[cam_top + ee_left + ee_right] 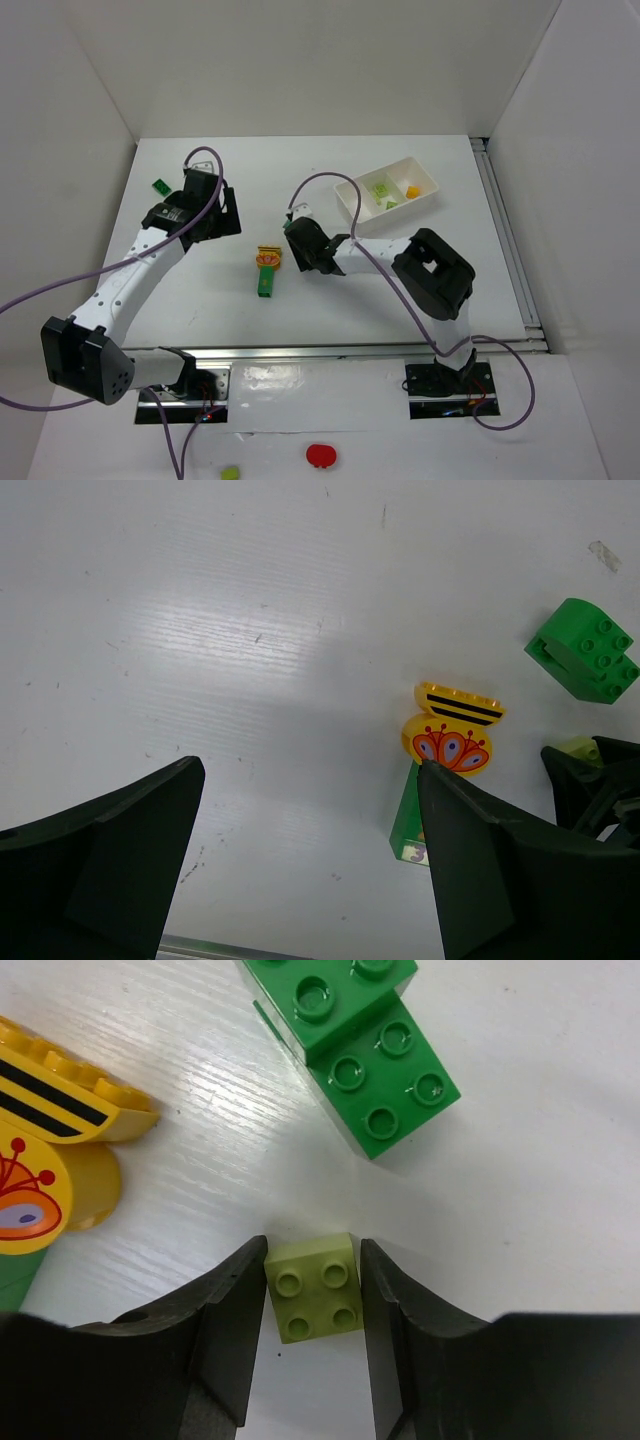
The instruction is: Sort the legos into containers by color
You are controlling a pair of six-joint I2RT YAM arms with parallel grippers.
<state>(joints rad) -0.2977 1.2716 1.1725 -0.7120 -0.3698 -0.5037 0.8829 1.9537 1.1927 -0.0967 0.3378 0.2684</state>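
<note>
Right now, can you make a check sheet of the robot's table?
Surface: white table, few small marks.
Job's things: lime brick in right hand; green brick and yellow striped piece nearby; tray holds lime pieces and one orange piece.
Clutter: red round thing and lime blob on front ledge.
Hands: left hand open over bare table; right hand shut on lime brick.
Cables: purple cables loop from both arms.
Surroundings: white walls.
</note>
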